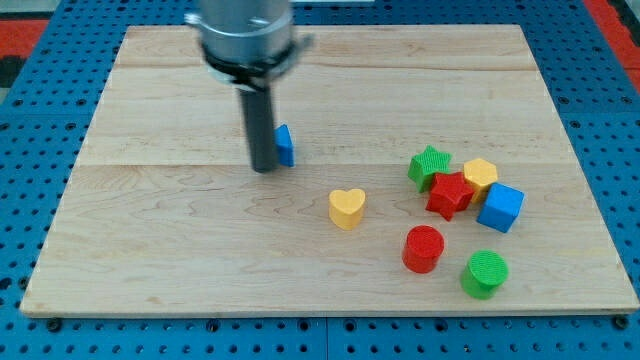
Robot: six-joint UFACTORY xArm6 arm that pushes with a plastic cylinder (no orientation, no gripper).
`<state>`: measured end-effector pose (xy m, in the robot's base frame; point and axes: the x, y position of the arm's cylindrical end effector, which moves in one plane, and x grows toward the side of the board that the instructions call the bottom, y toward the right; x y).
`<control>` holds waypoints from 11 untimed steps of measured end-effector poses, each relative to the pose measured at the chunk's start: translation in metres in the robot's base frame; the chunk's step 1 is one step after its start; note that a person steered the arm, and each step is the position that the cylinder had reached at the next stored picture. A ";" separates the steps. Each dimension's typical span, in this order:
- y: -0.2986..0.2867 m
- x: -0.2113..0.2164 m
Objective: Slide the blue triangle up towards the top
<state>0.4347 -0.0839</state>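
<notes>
The blue triangle (pixel 286 145) lies on the wooden board (pixel 150 200), left of centre, partly hidden behind the rod. My tip (pixel 264 168) rests on the board right against the triangle's left and lower side, touching or nearly touching it. The rod rises to the arm's grey mount at the view's top.
A yellow heart (pixel 347 208) lies right and below the tip. A cluster at the right holds a green star (pixel 430 165), red star (pixel 450 194), yellow block (pixel 481 175) and blue cube (pixel 500 207). A red cylinder (pixel 423 248) and green cylinder (pixel 485 272) lie lower.
</notes>
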 end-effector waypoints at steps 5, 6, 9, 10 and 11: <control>0.068 -0.104; 0.121 -0.115; 0.090 -0.199; 0.087 -0.217; 0.030 -0.216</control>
